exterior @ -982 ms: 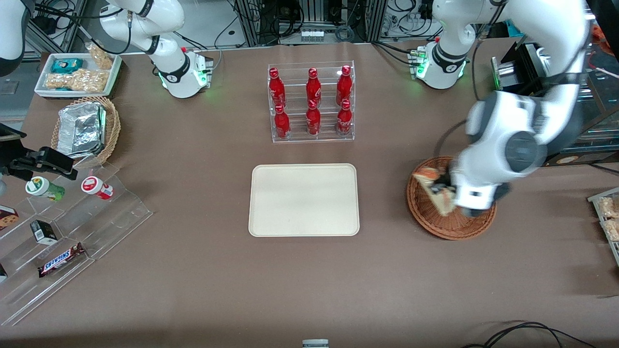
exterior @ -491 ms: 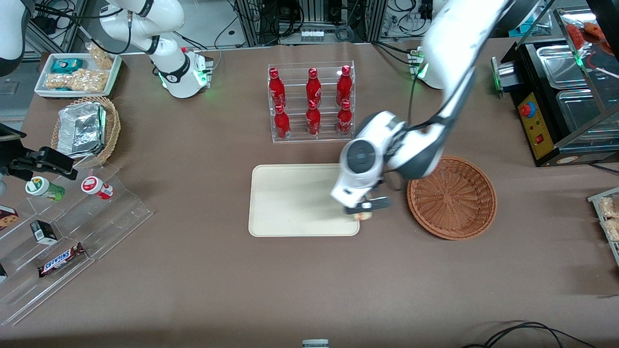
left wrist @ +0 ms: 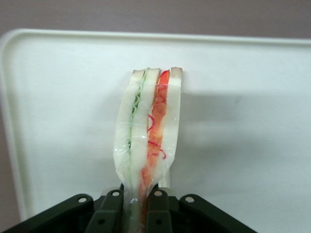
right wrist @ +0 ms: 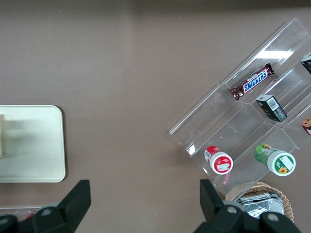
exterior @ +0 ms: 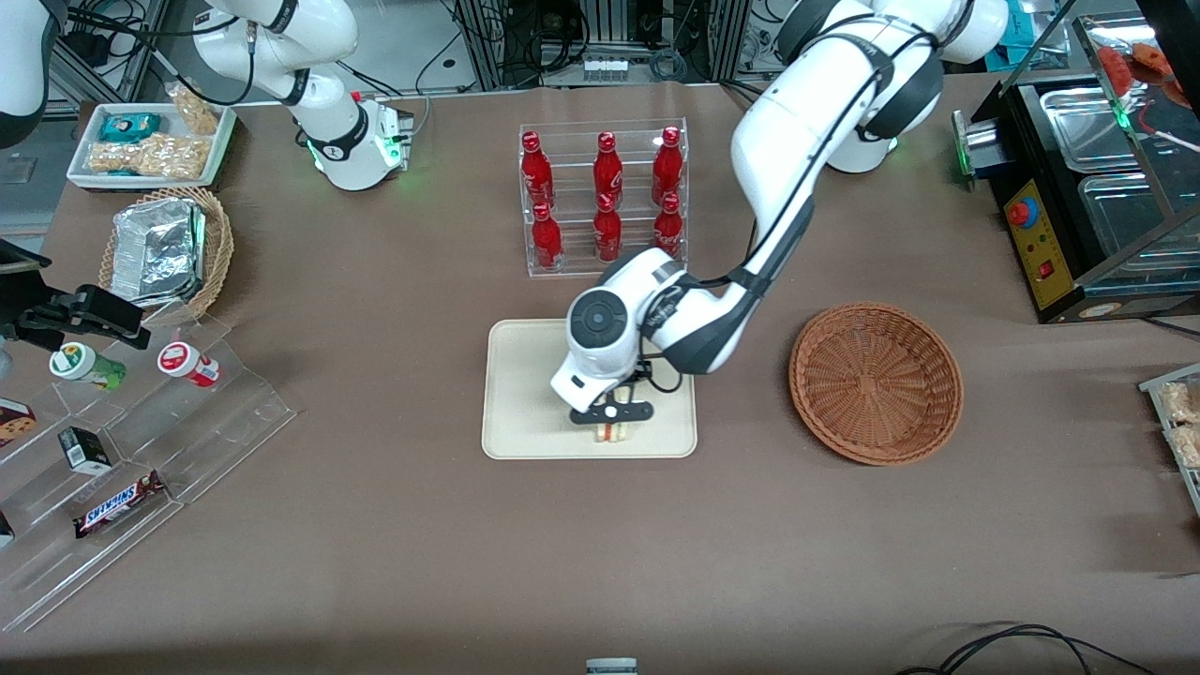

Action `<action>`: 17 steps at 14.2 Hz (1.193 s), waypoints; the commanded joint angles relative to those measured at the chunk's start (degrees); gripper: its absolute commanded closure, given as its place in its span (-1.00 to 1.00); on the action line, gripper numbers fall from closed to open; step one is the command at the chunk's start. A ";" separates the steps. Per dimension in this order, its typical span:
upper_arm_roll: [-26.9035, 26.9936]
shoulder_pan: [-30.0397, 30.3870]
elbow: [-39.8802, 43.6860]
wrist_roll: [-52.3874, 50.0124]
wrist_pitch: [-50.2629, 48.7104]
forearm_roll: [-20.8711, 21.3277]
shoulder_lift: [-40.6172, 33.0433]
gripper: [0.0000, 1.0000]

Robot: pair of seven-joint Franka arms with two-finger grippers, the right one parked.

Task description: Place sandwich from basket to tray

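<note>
While your left arm bends down over the tray in the front view, the gripper hangs there with the basket well off to its side. Wrist view: fingers pinch the sandwich, hanging under them.

"SNICKERS" on chocolate bar (wrapper)

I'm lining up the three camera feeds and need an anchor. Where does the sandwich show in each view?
Front view: sandwich held in the gripper over the tray, near the rim closest to the camera.
Left wrist view: sandwich pinched upright in the gripper, filling layers visible.
Right wrist view: only a pale sliver at the picture's edge.
Shared landmark: the tray.
</note>
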 commanded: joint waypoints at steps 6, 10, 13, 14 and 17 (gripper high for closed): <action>0.92 -3.79 3.30 -14.29 0.25 7.57 1.55 -1.00; 0.83 -1.25 3.30 -14.55 -3.96 7.24 -3.01 -1.00; 0.83 0.95 2.95 -13.94 -9.40 4.34 -9.07 -1.00; 0.74 3.13 2.78 -13.33 -11.60 3.37 -11.35 -1.00; 0.39 8.24 1.46 -6.24 -18.89 -1.71 -18.65 -1.00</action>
